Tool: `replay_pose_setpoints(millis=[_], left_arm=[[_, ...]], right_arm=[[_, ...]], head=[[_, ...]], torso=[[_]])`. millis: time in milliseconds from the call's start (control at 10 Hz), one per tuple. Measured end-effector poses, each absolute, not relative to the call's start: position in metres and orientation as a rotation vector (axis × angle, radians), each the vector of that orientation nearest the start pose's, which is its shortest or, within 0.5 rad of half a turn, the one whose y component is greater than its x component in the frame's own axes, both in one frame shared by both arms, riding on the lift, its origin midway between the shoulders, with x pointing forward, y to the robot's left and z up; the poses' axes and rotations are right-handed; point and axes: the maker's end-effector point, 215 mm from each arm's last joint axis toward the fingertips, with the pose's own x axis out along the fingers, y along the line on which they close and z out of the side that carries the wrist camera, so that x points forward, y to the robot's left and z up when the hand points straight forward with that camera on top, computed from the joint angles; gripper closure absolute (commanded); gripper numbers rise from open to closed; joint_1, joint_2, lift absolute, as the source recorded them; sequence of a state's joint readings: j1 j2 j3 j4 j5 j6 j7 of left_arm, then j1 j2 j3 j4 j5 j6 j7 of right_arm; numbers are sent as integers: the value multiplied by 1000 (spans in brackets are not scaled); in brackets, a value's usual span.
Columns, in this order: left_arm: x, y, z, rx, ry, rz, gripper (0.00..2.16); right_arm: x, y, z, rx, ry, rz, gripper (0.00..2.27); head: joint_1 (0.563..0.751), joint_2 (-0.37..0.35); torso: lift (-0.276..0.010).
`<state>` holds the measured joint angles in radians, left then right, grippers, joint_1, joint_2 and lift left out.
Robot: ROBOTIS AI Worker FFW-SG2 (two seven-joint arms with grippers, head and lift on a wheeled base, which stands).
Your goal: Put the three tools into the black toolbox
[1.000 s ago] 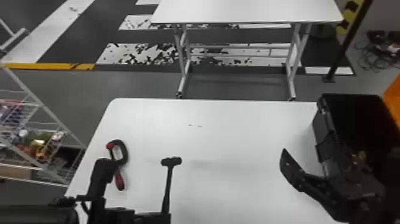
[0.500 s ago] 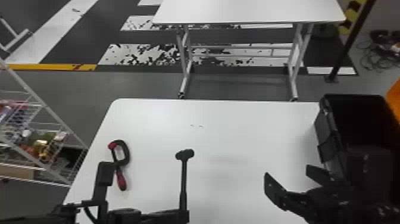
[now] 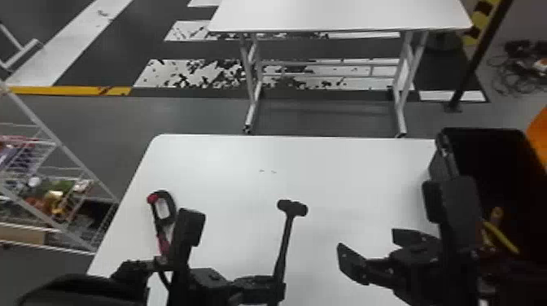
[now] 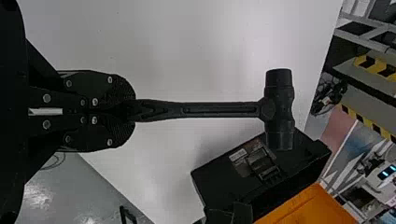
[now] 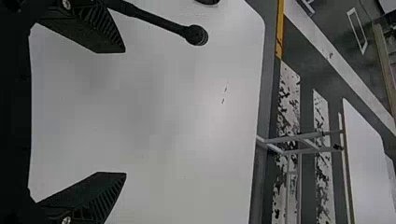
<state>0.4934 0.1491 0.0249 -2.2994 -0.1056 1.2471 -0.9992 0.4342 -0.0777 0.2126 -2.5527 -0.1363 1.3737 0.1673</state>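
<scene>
Head view, low and left of centre: the left pincer [image 3: 277, 285] was shut around the lower handle of a black mallet [image 3: 285, 240], whose head pointed away from the robot over the white table [image 3: 325, 175]. From the left wrist, the left pincer [image 4: 133, 111] had both fingers pressed on the handle's end, and the black toolbox [image 4: 224, 179] showed with its latch [image 4: 262, 164] on the near wall. The toolbox stood at the table's right side, open, with something yellow [image 3: 502, 237] inside, too dim to name. A clamp [image 3: 172, 206] with a red and black body lay on the left part of the table, just beyond the left arm, which partly hid its handle. The right pincer [image 3: 367, 244] hung between the mallet and the toolbox, its fingers spread wide with nothing between them; the right wrist view showed the same gap over bare tabletop, the mallet's head well apart from it. Beyond stood a second white table [image 3: 342, 16], and a wire rack [image 3: 59, 142] was at the left.
</scene>
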Motion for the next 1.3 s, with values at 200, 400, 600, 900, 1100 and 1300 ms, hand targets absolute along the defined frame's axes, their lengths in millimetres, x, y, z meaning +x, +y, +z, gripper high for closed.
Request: replay_pose_setpoints(millis=[200,400,600,900,1100,1300], left_arm=[[262,96,-478,-242,1020,-848,2013],[266,72,-481,-218,1006,-886,2013],[273,63,-486,-208,993,-903,2013],[274,59,-488,-201,982,-903,2017],[272,50,-488,-194,972,-920,2017],[270,40,-486,-195,966,-937,2017]], right_arm=[[321,-53,-413,104,864,524,70],[325,-38,-419,148,882,547,70],[332,-31,-418,176,879,555,73],[337,-32,-427,197,893,557,83],[338,-34,-433,206,898,555,198],[338,-33,-434,218,894,561,755]], head=[[695,95],[695,70],[695,64],[695,52],[695,39],[695,15]], torso=[[-51],[-51],[-51],[-51],[-51],[-51]])
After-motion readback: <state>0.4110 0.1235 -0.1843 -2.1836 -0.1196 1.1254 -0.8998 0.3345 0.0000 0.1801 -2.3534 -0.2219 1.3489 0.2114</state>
